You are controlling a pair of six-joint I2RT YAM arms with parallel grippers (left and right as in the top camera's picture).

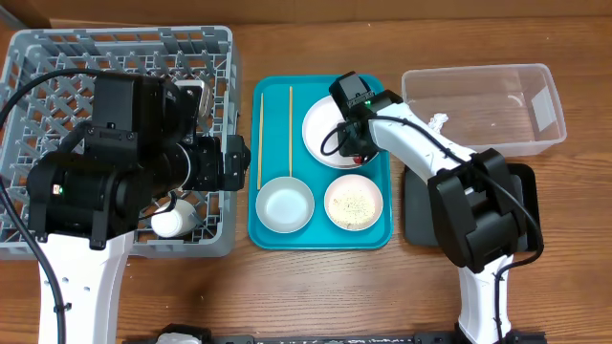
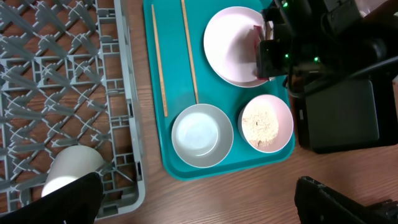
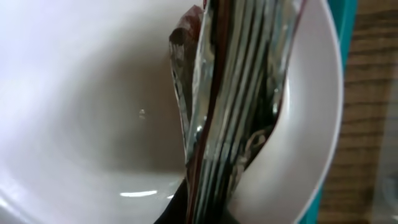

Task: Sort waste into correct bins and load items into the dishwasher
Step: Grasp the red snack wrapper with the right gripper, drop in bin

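My right gripper (image 1: 359,151) is down in the white plate (image 1: 323,126) on the teal tray, shut on the crumpled red-and-white snack wrapper (image 3: 236,106), which stands pinched upright over the plate (image 3: 81,106). A white bowl (image 1: 354,203) with crumbs in the bottom and an empty light-grey bowl (image 1: 285,205) sit at the tray's front. Two chopsticks (image 1: 259,139) lie along its left side. A white cup (image 1: 172,222) lies in the grey dish rack (image 1: 57,67). My left gripper (image 2: 199,205) hangs open and empty over the rack's right edge.
The teal tray (image 1: 320,239) lies between the rack and the bins. The clear tub (image 1: 483,110) stands at the back right. The black tray (image 1: 418,205) lies in front of it, partly under my right arm.
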